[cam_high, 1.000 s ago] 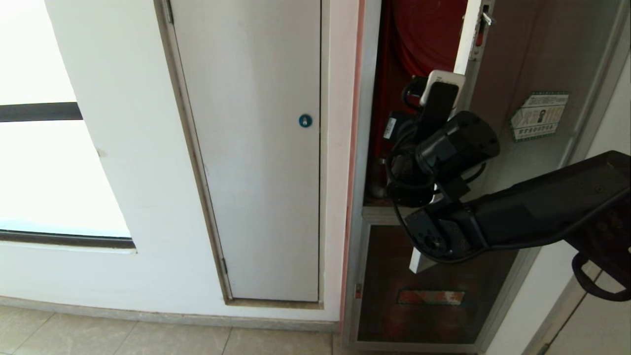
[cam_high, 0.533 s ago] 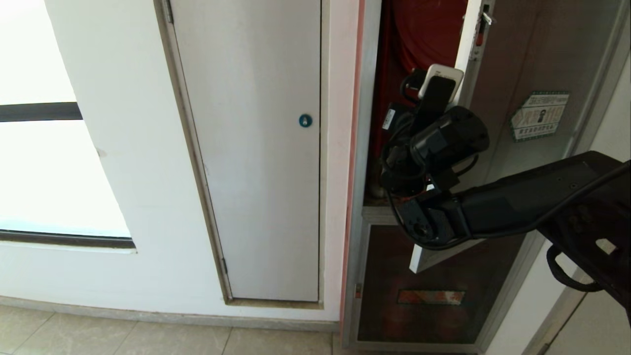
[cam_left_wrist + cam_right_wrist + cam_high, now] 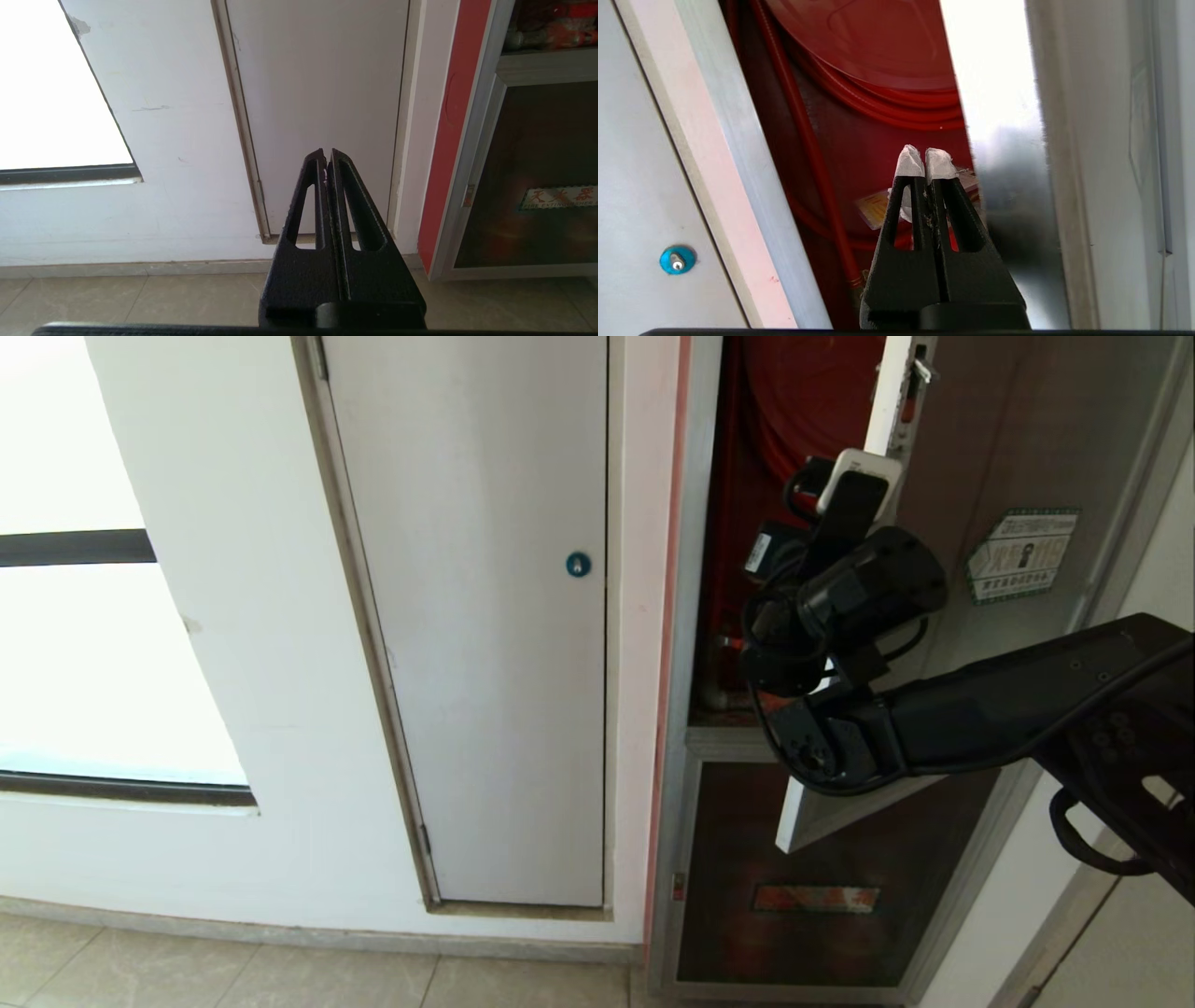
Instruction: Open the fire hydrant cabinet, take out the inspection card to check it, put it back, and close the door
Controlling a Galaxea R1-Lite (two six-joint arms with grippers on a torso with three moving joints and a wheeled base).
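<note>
Door [image 3: 980, 457] ajar, right gripper [image 3: 924, 161] jaws together beside its edge.

The left claw [image 3: 328, 156], pressed closed, hangs before the grey-white panel door [image 3: 317, 93].

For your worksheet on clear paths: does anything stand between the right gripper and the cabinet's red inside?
Nothing visible does. The door stands partly open, its edge just to the gripper's right. The right gripper, jaws shut and empty, points straight through the gap into the cabinet, toward the hose reel. A yellow card is partly visible inside.
</note>
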